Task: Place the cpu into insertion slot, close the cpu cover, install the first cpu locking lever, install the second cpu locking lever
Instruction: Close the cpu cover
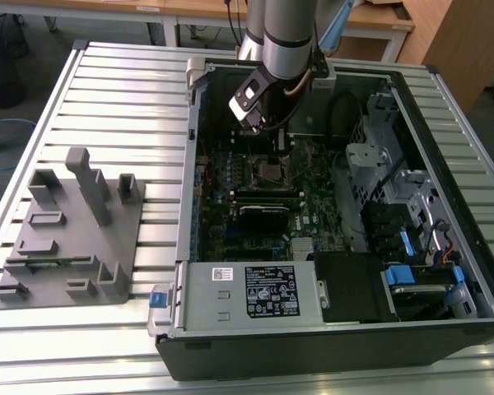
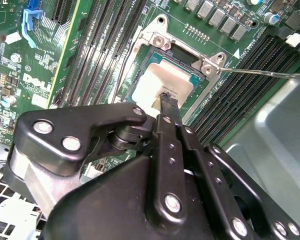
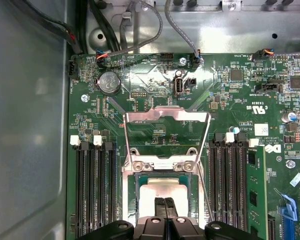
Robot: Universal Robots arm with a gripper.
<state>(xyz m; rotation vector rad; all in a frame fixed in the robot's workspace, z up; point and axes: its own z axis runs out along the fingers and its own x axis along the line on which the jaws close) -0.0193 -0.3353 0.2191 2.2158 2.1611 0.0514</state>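
Note:
The cpu (image 3: 165, 191) lies flat in the insertion slot (image 3: 130, 197), its pale silver top (image 2: 166, 80) facing up. My gripper (image 3: 165, 202) hangs right over it, shut, with the black fingertips (image 2: 168, 101) pressed together at or just above the chip's top. I cannot tell whether they touch it. The cpu cover (image 3: 167, 118) stands swung open past the socket's hinge, with green board showing through its cut-out. Thin wire levers (image 3: 205, 170) run along the socket's sides, and one lever (image 2: 270, 74) juts out sideways. In the exterior view my arm (image 1: 284, 41) reaches down into the case over the socket (image 1: 269, 171).
Long black memory slots (image 3: 92, 190) flank the socket on both sides. The grey power supply box (image 1: 247, 296) sits at the case's near edge and a drive cage (image 1: 379, 156) at the exterior view's right. A grey fixture (image 1: 70, 239) stands on the table at the exterior view's left.

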